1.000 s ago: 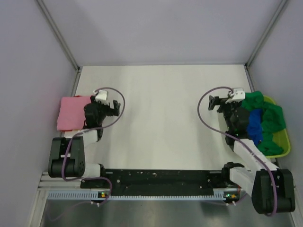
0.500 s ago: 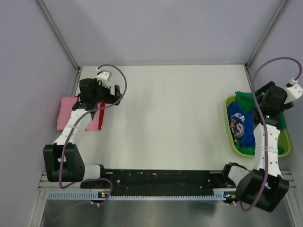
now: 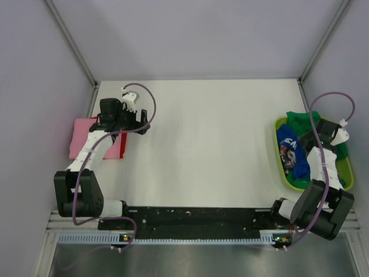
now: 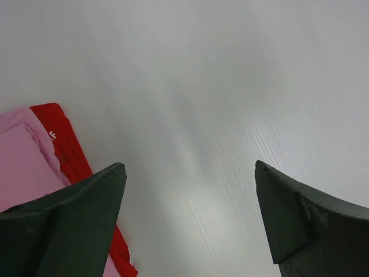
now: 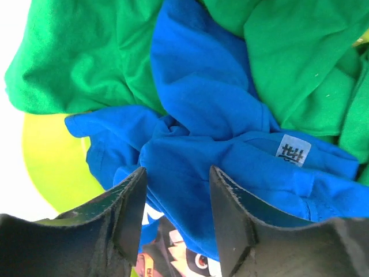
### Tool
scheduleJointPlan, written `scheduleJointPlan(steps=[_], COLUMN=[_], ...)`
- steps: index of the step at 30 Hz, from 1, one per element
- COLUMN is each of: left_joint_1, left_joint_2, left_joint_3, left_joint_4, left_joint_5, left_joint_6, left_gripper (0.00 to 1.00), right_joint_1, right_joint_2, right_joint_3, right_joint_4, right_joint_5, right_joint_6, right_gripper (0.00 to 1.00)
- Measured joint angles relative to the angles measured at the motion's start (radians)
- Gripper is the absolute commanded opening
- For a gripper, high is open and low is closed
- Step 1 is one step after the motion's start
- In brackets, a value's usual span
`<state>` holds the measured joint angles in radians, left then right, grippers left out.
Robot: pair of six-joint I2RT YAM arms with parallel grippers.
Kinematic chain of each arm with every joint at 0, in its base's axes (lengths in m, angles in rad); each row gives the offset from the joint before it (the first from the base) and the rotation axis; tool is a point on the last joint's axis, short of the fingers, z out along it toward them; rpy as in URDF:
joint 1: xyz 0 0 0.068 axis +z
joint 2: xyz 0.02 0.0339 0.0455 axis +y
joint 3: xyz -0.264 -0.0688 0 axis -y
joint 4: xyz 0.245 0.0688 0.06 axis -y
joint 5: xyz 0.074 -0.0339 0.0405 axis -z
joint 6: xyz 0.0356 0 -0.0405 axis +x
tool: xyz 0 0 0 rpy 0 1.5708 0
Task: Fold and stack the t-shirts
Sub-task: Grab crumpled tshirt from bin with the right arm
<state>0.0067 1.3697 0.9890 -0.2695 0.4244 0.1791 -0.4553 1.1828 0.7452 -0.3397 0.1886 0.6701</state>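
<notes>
A folded pink t-shirt (image 3: 83,137) lies at the table's left edge on top of a red cloth (image 3: 119,145); both show at the left of the left wrist view, pink (image 4: 23,167) and red (image 4: 63,144). My left gripper (image 3: 128,122) hovers wide open over bare table just right of them, its fingertips (image 4: 190,167) holding nothing. A royal-blue t-shirt (image 3: 291,153) with a printed face lies crumpled among green t-shirts (image 3: 300,121) in the basket. My right gripper (image 3: 324,137) is down in it, jaws half closed around a fold of the blue t-shirt (image 5: 196,104), midpoint (image 5: 177,170). Green t-shirts (image 5: 75,52) surround it.
The lime-green plastic basket (image 3: 347,168) sits at the right table edge, its wall (image 5: 52,156) showing beside the blue cloth. Purple-grey walls close in the table on three sides. The arm bases stand on a black rail along the near edge.
The right arm swung out over the basket and came down into it, its jaws narrowing around the blue cloth. The left arm rose slightly beside the pink shirt.
</notes>
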Motion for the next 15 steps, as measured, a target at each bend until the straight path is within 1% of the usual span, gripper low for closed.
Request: scheduleJointPlan(steps=[2, 3, 9, 12, 15], left_joint_1=[0.0, 0.0, 0.0, 0.0, 0.0], left_joint_2=[0.01, 0.014, 0.014, 0.014, 0.014], left_joint_3=[0.01, 0.012, 0.014, 0.015, 0.018], left_joint_4=[-0.009, -0.01, -0.028, -0.032, -0.032], left_joint_5=[-0.008, -0.013, -0.025, -0.03, -0.037], left_joint_6=[0.004, 0.006, 0.011, 0.014, 0.015], left_gripper=[0.96, 0.96, 0.95, 0.96, 0.95], right_joint_1=[0.0, 0.0, -0.002, -0.002, 0.005], right_joint_2=[0.021, 0.031, 0.033, -0.025, -0.1], right_joint_3=[0.0, 0.0, 0.0, 0.006, 0.051], right_joint_4=[0.005, 0.006, 0.009, -0.007, -0.035], right_joint_5=[-0.021, -0.031, -0.067, -0.081, -0.107], right_joint_6=[0.011, 0.01, 0.011, -0.006, -0.055], right_gripper=[0.06, 0.0, 0.0, 0.0, 0.0])
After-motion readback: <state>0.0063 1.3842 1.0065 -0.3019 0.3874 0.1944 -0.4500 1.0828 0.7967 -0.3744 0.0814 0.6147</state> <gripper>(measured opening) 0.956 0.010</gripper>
